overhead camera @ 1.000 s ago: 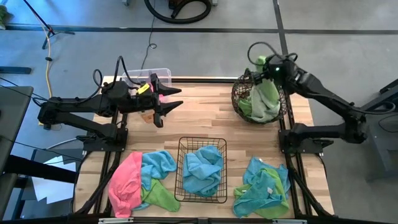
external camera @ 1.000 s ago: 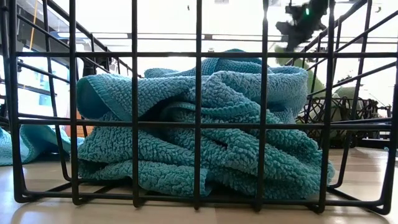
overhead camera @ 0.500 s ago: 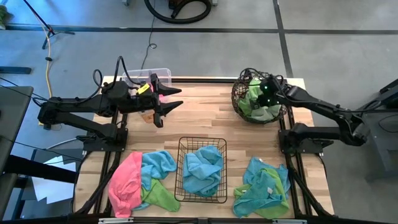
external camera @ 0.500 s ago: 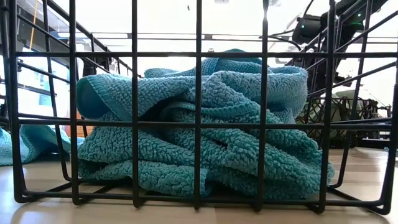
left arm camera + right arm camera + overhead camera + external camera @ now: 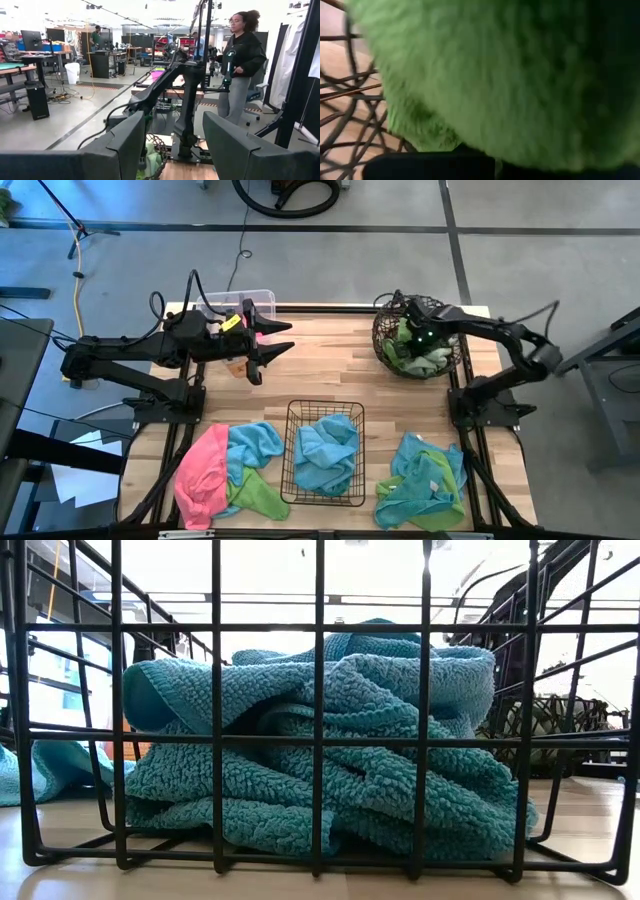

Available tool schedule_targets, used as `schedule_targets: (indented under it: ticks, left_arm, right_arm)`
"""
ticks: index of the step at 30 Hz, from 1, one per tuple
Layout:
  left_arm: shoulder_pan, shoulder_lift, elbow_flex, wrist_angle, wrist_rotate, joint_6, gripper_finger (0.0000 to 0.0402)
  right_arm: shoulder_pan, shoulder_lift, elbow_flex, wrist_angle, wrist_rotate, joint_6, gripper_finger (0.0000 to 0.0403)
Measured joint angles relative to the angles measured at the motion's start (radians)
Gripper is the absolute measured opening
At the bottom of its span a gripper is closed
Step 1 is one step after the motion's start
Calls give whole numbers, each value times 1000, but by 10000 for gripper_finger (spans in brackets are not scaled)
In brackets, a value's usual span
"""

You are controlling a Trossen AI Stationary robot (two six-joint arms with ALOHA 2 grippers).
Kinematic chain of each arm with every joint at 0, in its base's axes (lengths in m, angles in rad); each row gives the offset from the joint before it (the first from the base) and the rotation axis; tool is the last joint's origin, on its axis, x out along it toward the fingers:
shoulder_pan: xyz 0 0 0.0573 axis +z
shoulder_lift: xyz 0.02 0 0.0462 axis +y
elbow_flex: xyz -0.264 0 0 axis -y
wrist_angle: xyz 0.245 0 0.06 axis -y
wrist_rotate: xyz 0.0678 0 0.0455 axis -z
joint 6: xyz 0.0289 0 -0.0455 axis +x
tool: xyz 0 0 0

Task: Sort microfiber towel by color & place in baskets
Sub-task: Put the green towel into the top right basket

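Observation:
My right gripper (image 5: pixel 421 338) is down inside the round dark-brown wire basket (image 5: pixel 392 330) at the table's far right, among lime green towel (image 5: pixel 405 352). The right wrist view is filled with that green towel (image 5: pixel 495 75), basket wires (image 5: pixel 350 95) beside it. My left gripper (image 5: pixel 288 337) hovers open at the far left, beside the clear tub (image 5: pixel 240 300). The black wire-grid basket (image 5: pixel 325 450) near the middle holds a light blue towel (image 5: pixel 320 740). A pink, blue and green heap (image 5: pixel 225 475) lies near left, and a blue and green heap (image 5: pixel 422 480) near right.
The round basket (image 5: pixel 560 725) shows behind the grid basket in the low view. The wooden table between the baskets (image 5: pixel 330 365) is bare. A person (image 5: pixel 240 65) stands in the room beyond the table, with benches and stands around.
My right gripper has gone down from above the round basket into it. The green towel that hung below it, above the rim, now lies inside the basket. The right arm's elbow has come in toward the table's right edge.

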Motion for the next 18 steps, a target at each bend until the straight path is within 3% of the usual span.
schedule_targets:
  ticks: [7, 13, 18]
  left_arm:
    - [0, 0, 0, 0, -12, 0, 190]
    - [0, 0, 0, 0, -23, 0, 190]
    - [0, 0, 0, 0, -22, 0, 190]
  right_arm:
    - [-3, 82, 3, 38, 1, 13, 24]
    - [-5, 52, 49, -16, 12, -64, 91]
    - [-6, -2, 160, -134, 86, -97, 139]
